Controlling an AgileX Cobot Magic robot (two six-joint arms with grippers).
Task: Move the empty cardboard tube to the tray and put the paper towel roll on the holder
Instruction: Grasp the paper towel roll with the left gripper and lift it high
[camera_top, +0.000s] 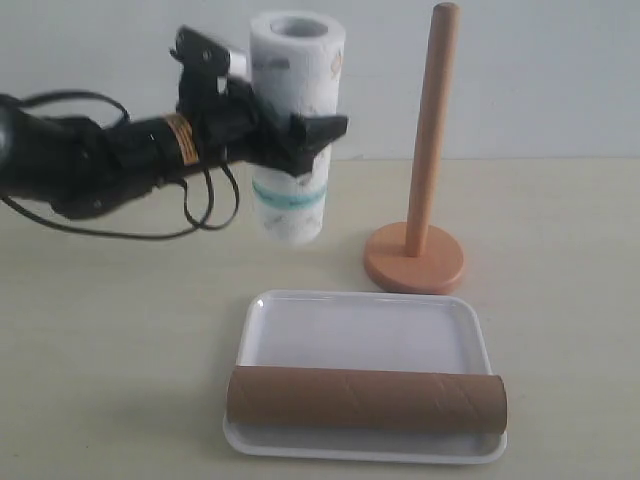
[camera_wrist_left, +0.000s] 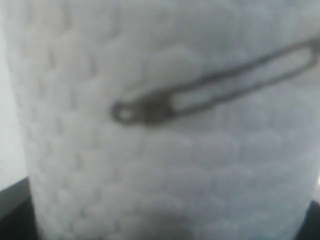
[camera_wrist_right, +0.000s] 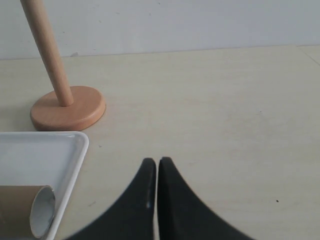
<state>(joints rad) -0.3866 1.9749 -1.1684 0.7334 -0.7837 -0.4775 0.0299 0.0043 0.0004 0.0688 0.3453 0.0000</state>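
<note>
My left gripper (camera_top: 300, 135) is shut on the paper towel roll (camera_top: 295, 70), holding it upright above the table, left of the holder (camera_top: 428, 150). The roll (camera_wrist_left: 165, 150) fills the left wrist view with white embossed paper and a printed utensil drawing. The empty cardboard tube (camera_top: 367, 400) lies across the near side of the tray (camera_top: 360, 325). In the right wrist view my right gripper (camera_wrist_right: 157, 161) is shut and empty over bare table, with the holder (camera_wrist_right: 67, 107), the tray's corner (camera_wrist_right: 70, 150) and the tube's open end (camera_wrist_right: 35, 212) beside it.
Pale wooden tabletop (camera_top: 560, 330) runs to a white wall (camera_top: 560, 70) at the back. The left arm's black cables (camera_top: 200, 205) loop below its wrist.
</note>
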